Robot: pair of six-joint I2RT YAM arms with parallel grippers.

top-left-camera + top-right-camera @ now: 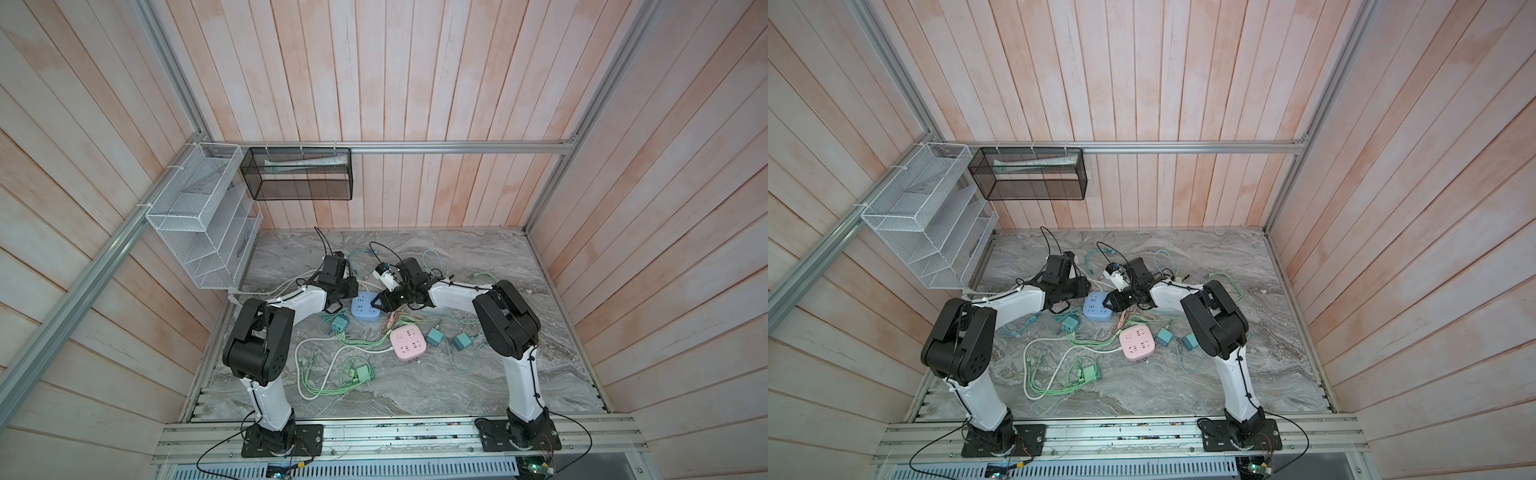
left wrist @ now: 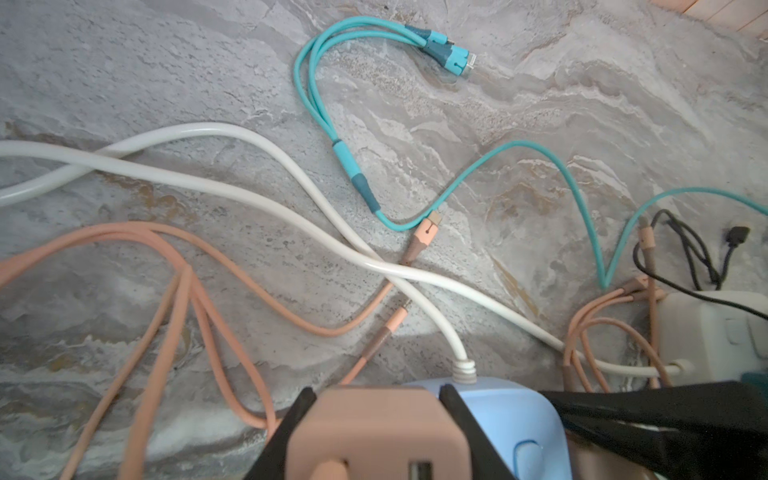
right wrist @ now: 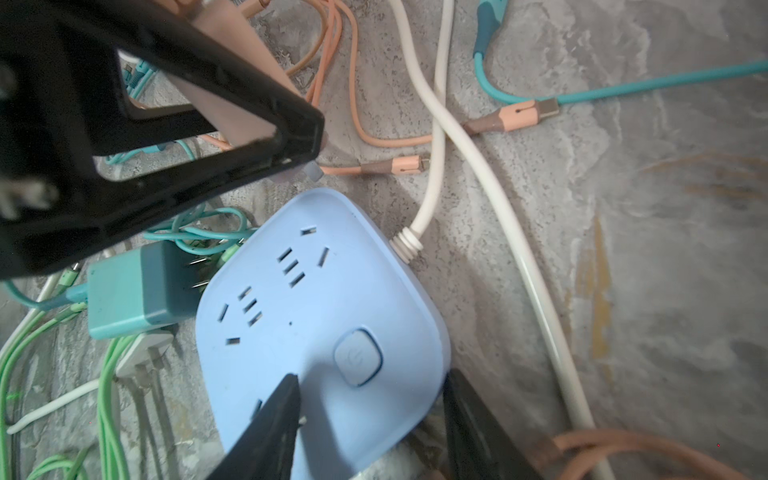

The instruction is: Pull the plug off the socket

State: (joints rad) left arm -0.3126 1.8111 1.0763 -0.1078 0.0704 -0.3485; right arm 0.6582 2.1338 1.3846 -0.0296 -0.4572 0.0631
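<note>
We saw the left tool (image 2: 376,432) clamped on the peach-pink square plastic plug (image 2: 378,432), lifted clear of the pale blue rounded socket block (image 3: 324,316), whose slots stood empty. The right tool (image 3: 370,428) gripped that block's corner, one finger (image 3: 270,432) on its face (the other beside its edge), pinning it to the grey marbled table (image 1: 478,374). A teal plug (image 3: 133,291) lay just beside the block.

White arm links (image 1: 270,399), black joints (image 1: 257,345), thin black cables, black fingers (image 3: 266,432).
</note>
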